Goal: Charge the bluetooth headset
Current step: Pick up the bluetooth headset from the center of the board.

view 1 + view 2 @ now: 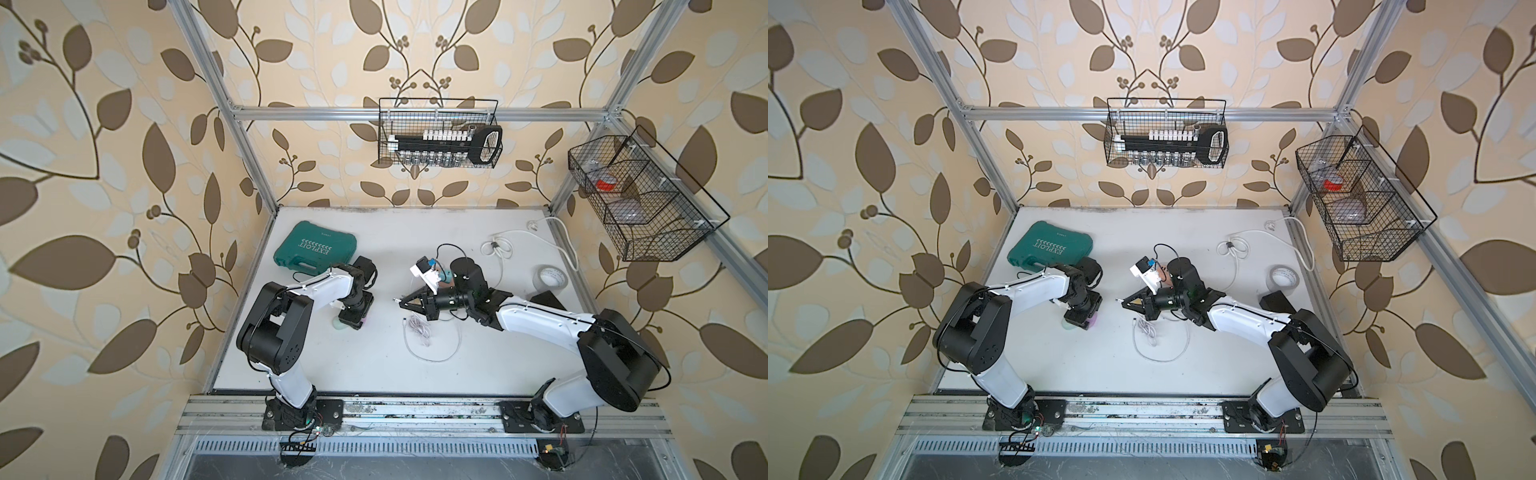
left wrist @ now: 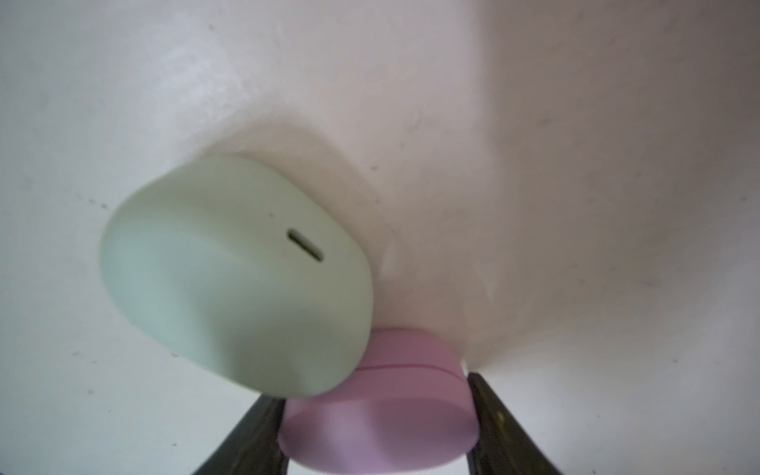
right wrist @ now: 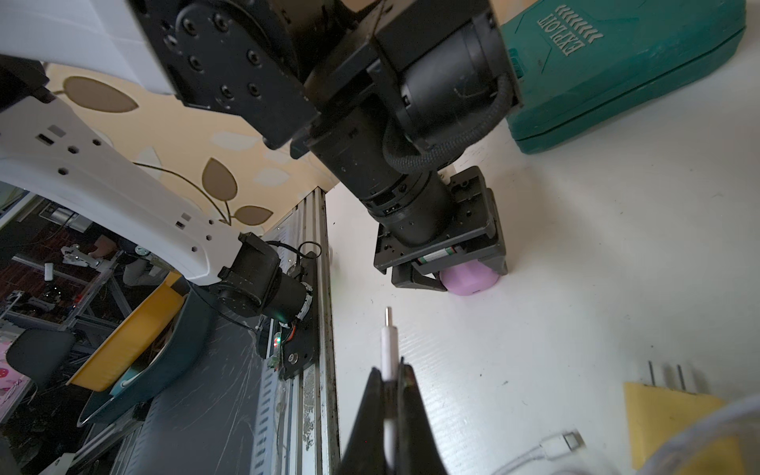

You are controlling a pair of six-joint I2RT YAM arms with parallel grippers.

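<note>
Two earbud cases lie touching on the white table. The mint green one (image 2: 234, 279) shows a slot-shaped charging port (image 2: 305, 245); only a sliver of it (image 1: 337, 324) shows in a top view. The pink headset case (image 2: 382, 411) sits between the fingers of my left gripper (image 2: 376, 388), which points straight down and is shut on it, both fingers against its sides. The right wrist view shows that case (image 3: 471, 281) under the left gripper (image 3: 452, 275). My right gripper (image 3: 390, 370) is shut on a white charging plug (image 3: 388, 337), whose metal tip points toward the left arm. The gripper (image 1: 400, 301) hovers to the pink case's right.
A green tool case (image 1: 316, 249) lies behind the left arm. Loose white cable (image 1: 432, 336) coils under the right gripper, with a spare connector (image 3: 567, 442). Behind the right arm are a white adapter block (image 1: 426, 270), another cable (image 1: 498, 247) and a tape roll (image 1: 550, 277).
</note>
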